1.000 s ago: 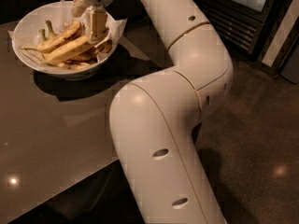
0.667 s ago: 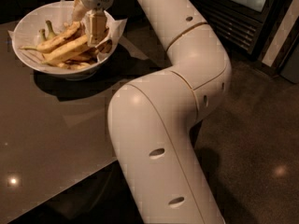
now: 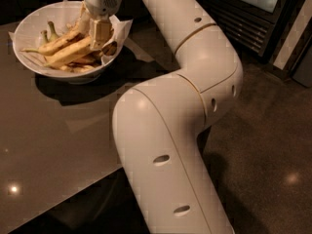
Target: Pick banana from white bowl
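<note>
One white bowl point(image 3: 22, 38), paper-lined, sits at the far end of the dark counter point(image 3: 58, 145). The banana point(image 3: 68, 55) lies across the middle of it, with a thinner green-stemmed banana point(image 3: 56, 43) right behind it, two more green stems point(image 3: 51, 29) poking up, and a few small brownish pieces point(image 3: 87, 60) underneath. The pincer point(image 3: 99, 33) is down in the bowl at the banana's right end, and honestly I can't tell if it's open or closed. The arm point(image 3: 161, 145) has fat white links that fill the foreground and block the counter's right side, with one glass-fronted cabinet point(image 3: 253, 9) behind.
</note>
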`<state>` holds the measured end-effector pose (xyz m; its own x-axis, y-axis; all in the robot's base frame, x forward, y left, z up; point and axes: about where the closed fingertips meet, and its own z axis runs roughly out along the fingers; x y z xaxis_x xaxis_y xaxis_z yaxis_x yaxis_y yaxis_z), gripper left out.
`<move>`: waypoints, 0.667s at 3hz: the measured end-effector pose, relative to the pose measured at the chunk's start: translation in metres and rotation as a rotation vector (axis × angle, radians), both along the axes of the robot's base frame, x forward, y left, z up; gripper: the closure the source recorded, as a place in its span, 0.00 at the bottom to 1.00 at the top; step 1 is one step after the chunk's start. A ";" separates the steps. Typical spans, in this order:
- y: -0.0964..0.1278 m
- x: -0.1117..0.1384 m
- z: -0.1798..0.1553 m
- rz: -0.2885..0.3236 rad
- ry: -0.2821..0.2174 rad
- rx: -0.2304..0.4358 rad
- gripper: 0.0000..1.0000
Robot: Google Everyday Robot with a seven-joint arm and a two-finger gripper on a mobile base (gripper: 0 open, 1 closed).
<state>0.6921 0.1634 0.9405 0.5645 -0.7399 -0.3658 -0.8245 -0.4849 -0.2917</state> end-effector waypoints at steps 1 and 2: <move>-0.007 -0.001 -0.003 -0.012 0.018 -0.005 0.46; -0.009 -0.002 -0.009 -0.013 0.035 -0.013 0.45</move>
<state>0.6900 0.1540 0.9311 0.5418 -0.7522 -0.3749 -0.8404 -0.4775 -0.2564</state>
